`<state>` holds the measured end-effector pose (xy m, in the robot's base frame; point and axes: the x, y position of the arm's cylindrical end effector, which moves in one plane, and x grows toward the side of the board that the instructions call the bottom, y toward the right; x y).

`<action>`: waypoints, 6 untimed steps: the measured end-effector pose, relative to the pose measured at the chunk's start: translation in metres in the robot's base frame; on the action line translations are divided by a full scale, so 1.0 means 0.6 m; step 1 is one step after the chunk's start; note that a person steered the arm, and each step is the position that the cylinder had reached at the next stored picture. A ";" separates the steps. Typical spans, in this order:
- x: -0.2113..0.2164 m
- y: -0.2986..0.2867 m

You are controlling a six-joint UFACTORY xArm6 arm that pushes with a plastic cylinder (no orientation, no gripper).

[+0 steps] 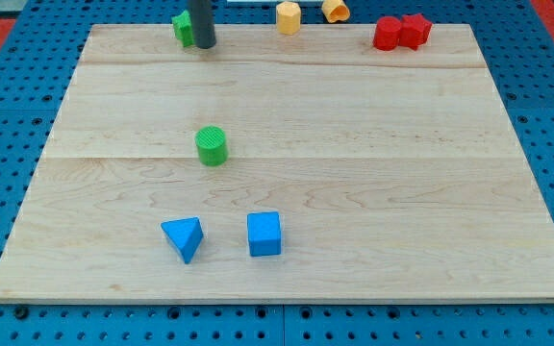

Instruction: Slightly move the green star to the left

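We count two green blocks: the green star (pixel 182 28) at the board's (pixel 354 192) top edge, touching the left of our tip (pixel 204 44), and a green cylinder (pixel 212 146) mid-board. Two blue: blue triangle (pixel 184 237), blue cube (pixel 264 234). Two yellow (pixel 288 16) (pixel 334 10), two red (pixel 389 33) (pixel 415 29) blocks. We carry no claw.

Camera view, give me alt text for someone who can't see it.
My tip sits at the board's top edge, touching the right side of the green star. Yellow blocks and red blocks line the top; a green cylinder sits mid-board, two blue blocks below.
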<state>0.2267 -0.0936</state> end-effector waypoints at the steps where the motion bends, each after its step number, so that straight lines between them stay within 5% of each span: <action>1: -0.022 0.013; 3: -0.054 -0.046; 5: 0.073 -0.091; 6: 0.196 0.069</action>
